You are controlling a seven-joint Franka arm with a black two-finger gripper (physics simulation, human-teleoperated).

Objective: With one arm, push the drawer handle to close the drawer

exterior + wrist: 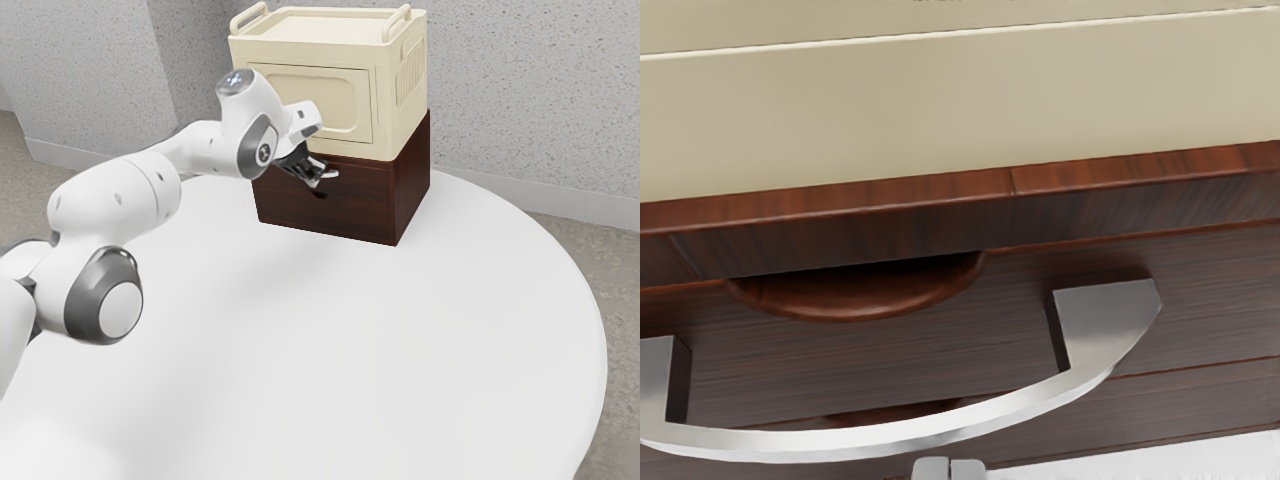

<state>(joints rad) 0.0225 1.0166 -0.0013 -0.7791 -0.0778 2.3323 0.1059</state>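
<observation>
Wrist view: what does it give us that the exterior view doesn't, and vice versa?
Wrist view: the curved span of the drawer handle, a scooped recess above it, the tool's tips close together.
Exterior view: the white arm, the gray wall, the tabletop's rounded edge.
Both: cream box on dark wood drawer unit, part of the tabletop.

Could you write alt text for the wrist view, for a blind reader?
A curved silver handle on a dark wooden drawer front, with a cream surface above; the gripper, its fingertips together, shows at the lower edge.
</observation>
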